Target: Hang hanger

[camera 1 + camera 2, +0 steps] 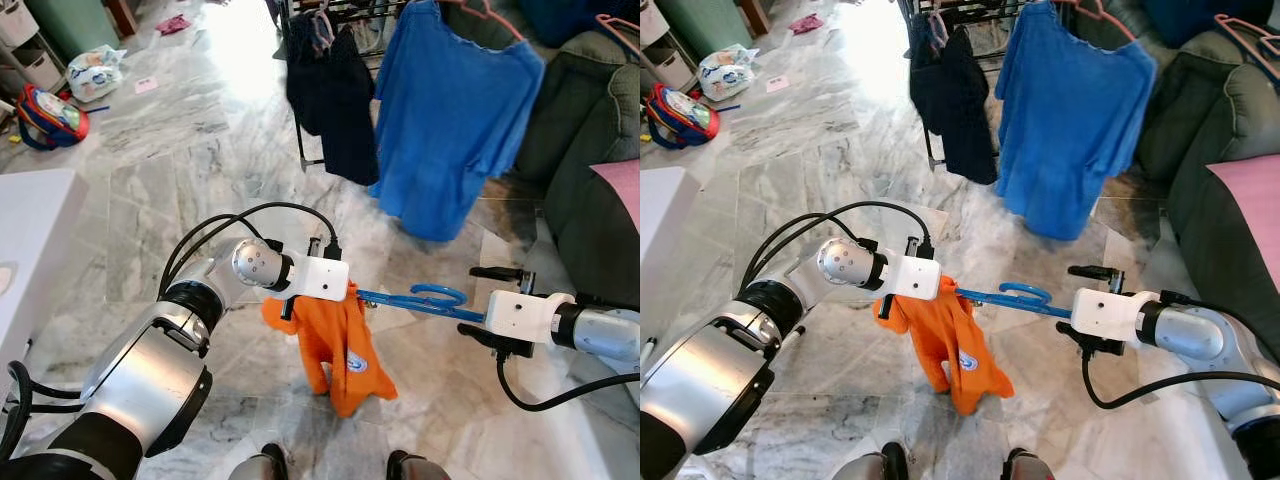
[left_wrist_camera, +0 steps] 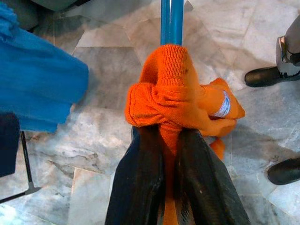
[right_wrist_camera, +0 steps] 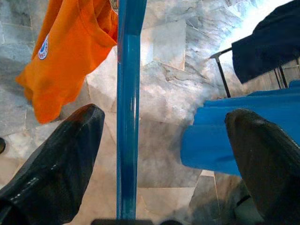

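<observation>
Left end effector (image 1: 352, 291) pinched the blue hanger (image 1: 415, 301) through the orange shirt (image 1: 335, 350); right end effector (image 3: 166, 154) stood spread around the bar. Likely light, stiff, slick plastic with floppy cloth, so grip bare bar near the hook.

Blue hanger (image 1: 415, 300) half under orange garment (image 1: 335, 345); rack's (image 1: 310, 150) top beyond frame.

We can read no text anywhere. The orange garment (image 1: 335, 345) carries a round white-and-blue badge (image 1: 357, 362) near its lower hem, perhaps a logo, but its lettering is too small and blurred to make out.
</observation>
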Motion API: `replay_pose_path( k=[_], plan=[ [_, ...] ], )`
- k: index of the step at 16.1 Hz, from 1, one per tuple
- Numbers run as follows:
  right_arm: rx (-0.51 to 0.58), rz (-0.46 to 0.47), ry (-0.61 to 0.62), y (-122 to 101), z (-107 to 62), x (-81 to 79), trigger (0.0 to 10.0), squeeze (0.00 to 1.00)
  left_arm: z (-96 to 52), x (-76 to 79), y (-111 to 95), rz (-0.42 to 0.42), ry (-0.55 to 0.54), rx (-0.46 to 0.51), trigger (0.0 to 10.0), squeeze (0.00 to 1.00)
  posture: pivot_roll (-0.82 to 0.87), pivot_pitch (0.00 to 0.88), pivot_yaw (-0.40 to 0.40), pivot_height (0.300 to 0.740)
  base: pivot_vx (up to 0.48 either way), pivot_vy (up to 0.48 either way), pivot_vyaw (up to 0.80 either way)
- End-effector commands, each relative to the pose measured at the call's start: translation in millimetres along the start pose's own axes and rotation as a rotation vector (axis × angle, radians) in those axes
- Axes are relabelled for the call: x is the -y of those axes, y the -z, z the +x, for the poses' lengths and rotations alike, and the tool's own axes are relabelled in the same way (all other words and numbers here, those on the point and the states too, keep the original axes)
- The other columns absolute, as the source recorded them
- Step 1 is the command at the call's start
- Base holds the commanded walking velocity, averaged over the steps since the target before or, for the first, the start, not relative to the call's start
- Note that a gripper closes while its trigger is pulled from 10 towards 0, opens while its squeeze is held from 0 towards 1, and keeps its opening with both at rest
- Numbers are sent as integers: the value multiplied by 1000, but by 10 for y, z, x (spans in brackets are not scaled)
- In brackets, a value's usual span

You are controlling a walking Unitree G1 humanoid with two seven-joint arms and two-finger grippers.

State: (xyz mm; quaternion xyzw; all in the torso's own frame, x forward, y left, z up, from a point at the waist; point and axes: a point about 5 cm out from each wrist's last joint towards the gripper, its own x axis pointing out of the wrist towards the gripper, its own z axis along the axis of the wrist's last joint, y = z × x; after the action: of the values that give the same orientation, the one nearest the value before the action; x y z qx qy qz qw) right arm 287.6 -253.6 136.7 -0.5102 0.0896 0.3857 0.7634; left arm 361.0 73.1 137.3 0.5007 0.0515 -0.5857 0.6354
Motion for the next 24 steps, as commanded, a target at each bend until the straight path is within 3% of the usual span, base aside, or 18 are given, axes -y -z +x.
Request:
replay_pose_path(
  k=[1, 8, 9, 10, 11, 12, 13, 18, 22, 23, 24],
  plan=[
    [5, -12, -9, -11, 10, -20, 10000, 1000, -30, -21, -4, 5, -17, 16, 10000, 0, -121, 232, 105, 740, 0, 0, 0],
    [5, -12, -9, -11, 10, -20, 10000, 1000, -30, -21, -4, 5, -17, 16, 10000, 0, -121, 232, 105, 740, 0, 0, 0],
    [31, 85, -74, 11, 178, -147, 10000, 0, 17, 3, -38, 11, -10, 28, 10000, 0, -122, 219, 87, 740, 0, 0, 0],
    [60, 219, -156, -11, 347, -323, 10000, 0, 65, 29, -68, 12, -9, 39, 10000, 0, -123, 218, 87, 740, 0, 0, 0],
    [74, 261, -164, -31, 399, -381, 10000, 0, 81, 49, -67, 7, -8, 42, 10000, 0, -125, 215, 84, 740, 0, 0, 0],
    [79, 281, -153, -29, 415, -403, 1255, 0, 89, 66, -60, 2, -7, 42, 10000, 0, -128, 211, 82, 740, 0, 0, 0],
    [73, 288, -150, -16, 416, -405, 0, 0, 92, 67, -61, 1, -7, 43, 10000, 0, -129, 210, 80, 740, 0, 0, 0],
    [46, 313, -157, 96, 373, -374, 0, 0, 79, 53, -52, 3, -15, 35, 10000, 0, -130, 207, 72, 740, 0, 0, 0],
    [22, 280, -126, 156, 335, -309, 0, 0, 80, 68, -38, 9, -10, 26, 10000, 0, -132, 205, 68, 740, 0, 0, 0],
    [24, 270, -114, 156, 325, -275, 2706, 0, 80, 66, -38, 13, -10, 24, 10000, 0, -135, 204, 68, 740, 0, 0, 0],
    [21, 253, -95, 162, 311, -240, 1098, 0, 80, 65, -39, 14, -9, 23, 10000, 0, -135, 204, 68, 740, 0, 0, 0]
  ],
)
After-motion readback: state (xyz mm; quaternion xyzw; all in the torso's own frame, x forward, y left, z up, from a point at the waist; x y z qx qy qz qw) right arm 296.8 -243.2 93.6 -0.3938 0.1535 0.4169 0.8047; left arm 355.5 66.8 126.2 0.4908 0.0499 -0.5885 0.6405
